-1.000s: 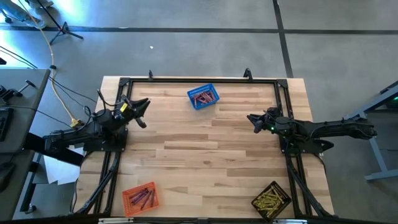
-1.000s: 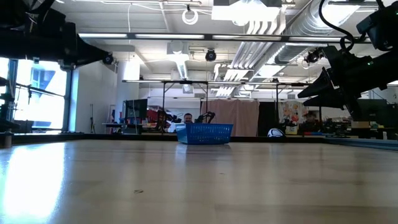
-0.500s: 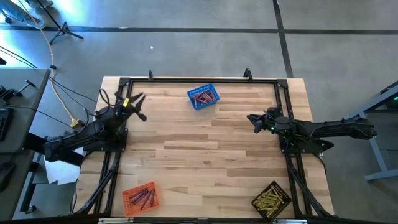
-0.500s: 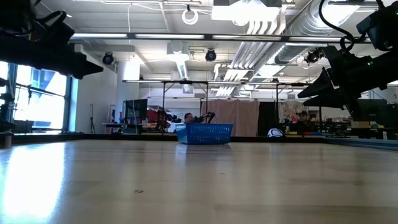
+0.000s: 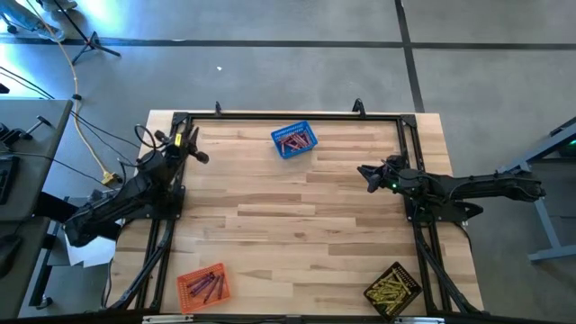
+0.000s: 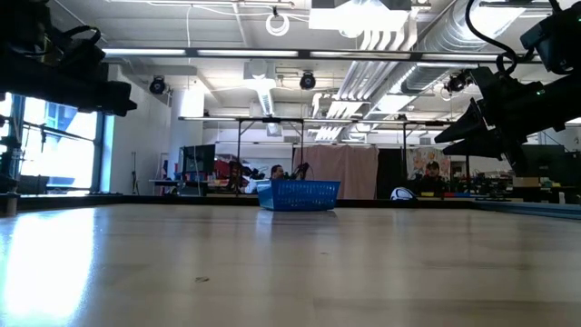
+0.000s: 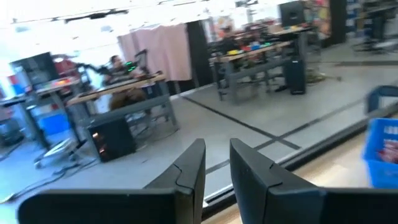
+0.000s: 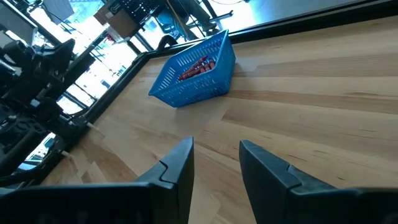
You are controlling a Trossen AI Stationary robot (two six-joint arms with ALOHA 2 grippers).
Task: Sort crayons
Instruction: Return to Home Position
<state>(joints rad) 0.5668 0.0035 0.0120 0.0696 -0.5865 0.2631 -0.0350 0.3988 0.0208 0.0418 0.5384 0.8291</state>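
Red crayons (image 5: 292,140) lie in a blue mesh basket (image 5: 294,141) at the table's far middle, also in the right wrist view (image 8: 198,67). Purple-toned crayons (image 5: 203,287) fill an orange basket (image 5: 202,286) at the near left. Yellow crayons (image 5: 392,288) fill a black basket (image 5: 393,289) at the near right. My left gripper (image 5: 196,148) hovers at the far left, pointing level toward the far edge, mostly shut and empty (image 7: 217,168). My right gripper (image 5: 366,177) hovers at the right side, open and empty (image 8: 216,163), aimed toward the blue basket.
A black metal frame (image 5: 288,115) runs along the table's edges, with both arm bases mounted on it. The wooden tabletop (image 5: 288,225) spreads between the three baskets. Beyond the far edge, the low view shows a room with benches and a person (image 6: 275,173).
My left arm has swung toward the table's far edge, and its gripper has turned from pointing toward the table's right to pointing toward the far edge, rolling a little as it went. My right arm has kept still.
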